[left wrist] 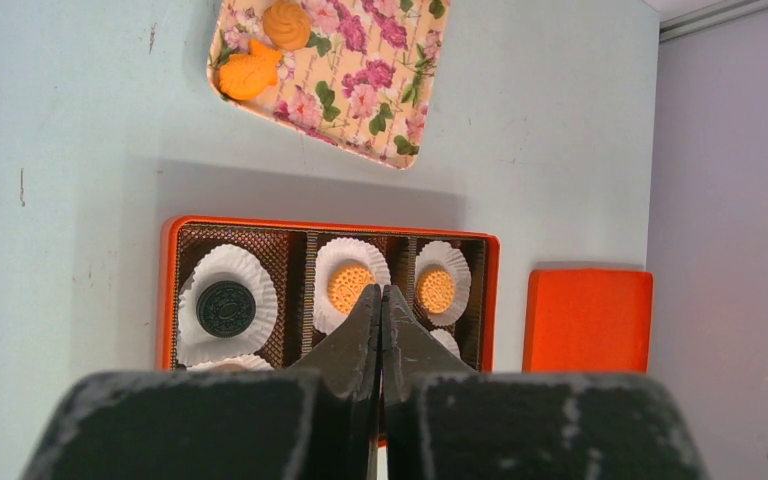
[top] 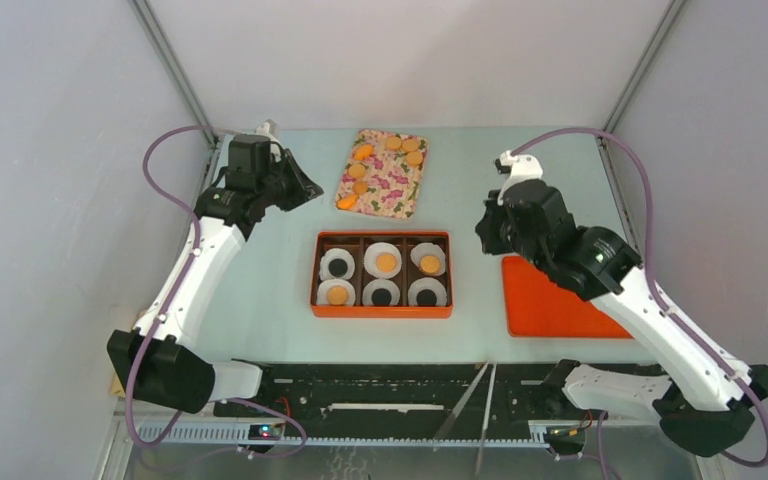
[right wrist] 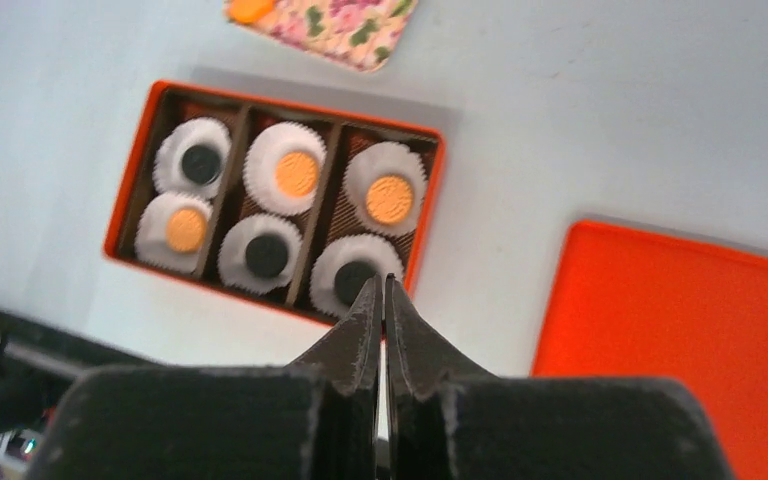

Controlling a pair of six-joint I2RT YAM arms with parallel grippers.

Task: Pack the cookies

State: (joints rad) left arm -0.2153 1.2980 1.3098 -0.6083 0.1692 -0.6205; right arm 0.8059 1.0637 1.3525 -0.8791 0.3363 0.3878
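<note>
Six cookies point(top: 386, 262) are seated inside the box point(top: 381, 313); spares are seen on the tray point(top: 392, 195) behind it. The lid point(top: 550, 305) is laid just right of the box, nearer the right pincer point(right wrist: 381, 285) than the left pincer point(left wrist: 380, 295). Both are pressed together, empty.

We see a pale counter point(top: 260, 250) carrying three things. A floral tray point(top: 400, 195) sits at the far middle, an orange box point(top: 380, 312) lies nearer the arms, and a flat orange lid point(top: 550, 300) rests apart on the box's right.
</note>
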